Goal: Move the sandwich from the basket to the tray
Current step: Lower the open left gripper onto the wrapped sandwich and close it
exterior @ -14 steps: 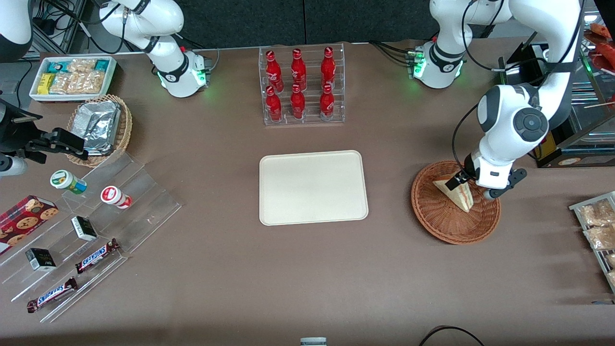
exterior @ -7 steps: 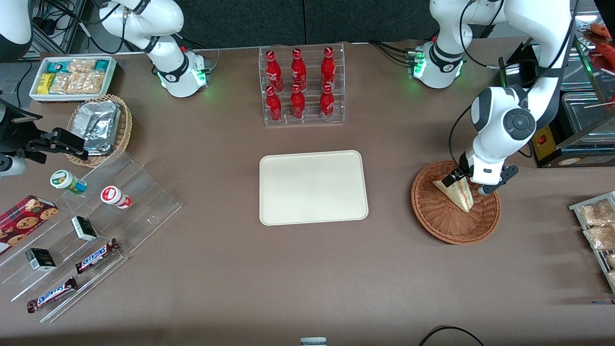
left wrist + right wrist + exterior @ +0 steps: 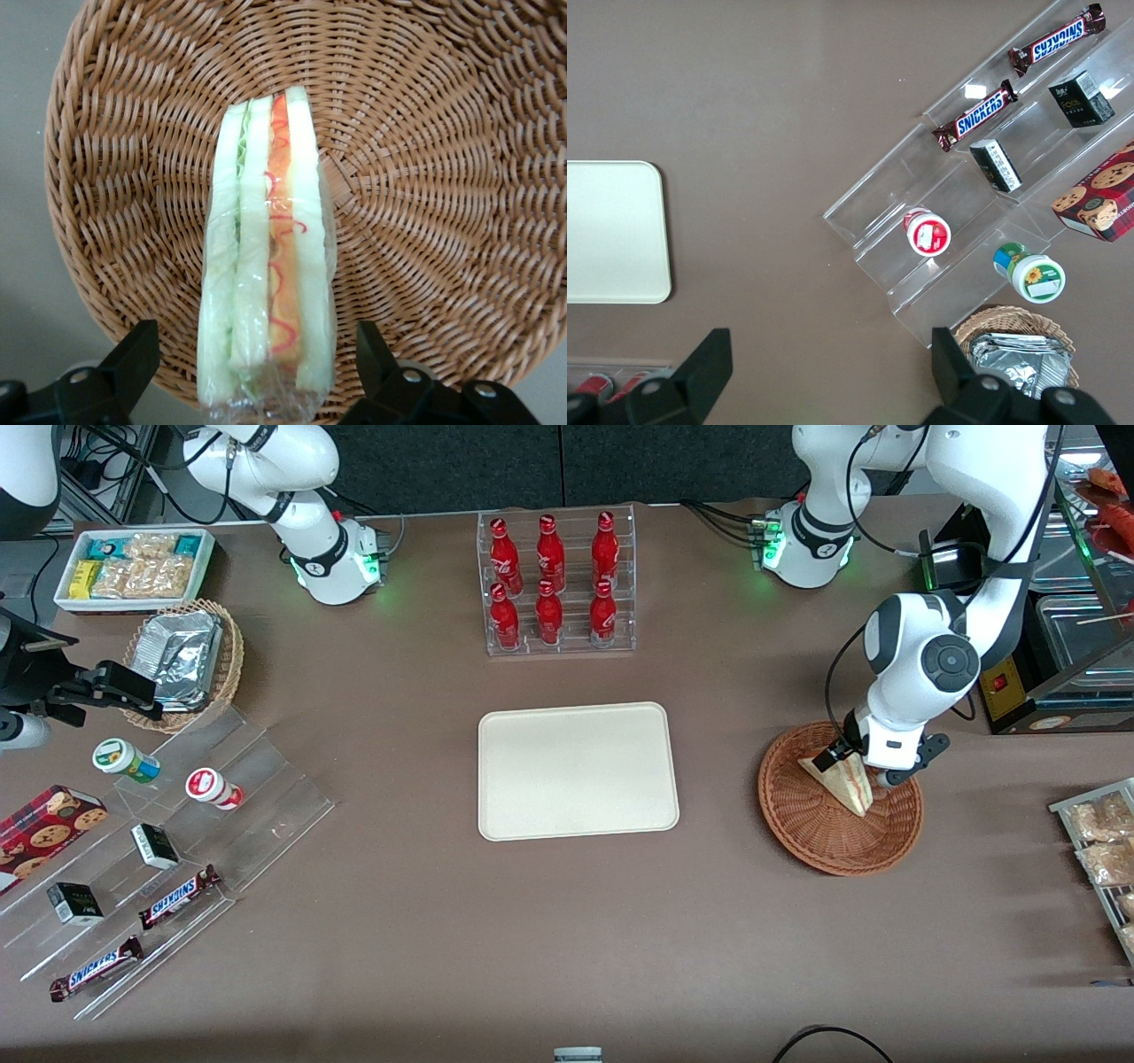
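Note:
The sandwich (image 3: 842,784), a wrapped wedge of white bread with pink-red and pale green layers, lies in the reddish-brown wicker basket (image 3: 802,819) toward the working arm's end of the table. It also shows in the left wrist view (image 3: 266,266), with the basket (image 3: 425,177) under it. My left gripper (image 3: 855,769) is low over the basket, open, with one black finger on each side of the sandwich's wide end and a gap to both. In the left wrist view (image 3: 257,376) its fingertips (image 3: 133,359) stand clear of the wrapper. The cream-white tray (image 3: 578,771) lies bare at the table's middle.
A clear rack of red bottles (image 3: 554,584) stands farther from the front camera than the tray. A metal rack with snack bags (image 3: 1099,841) sits beside the basket at the table's edge. Acrylic steps with snacks (image 3: 151,850), a tan foil-packet basket (image 3: 186,660) and a white snack bin (image 3: 133,567) lie toward the parked arm's end.
The left arm has come lower over the basket and drawn slightly away from the front camera. The gripper's fingers now straddle the sandwich more closely. The sandwich has not moved.

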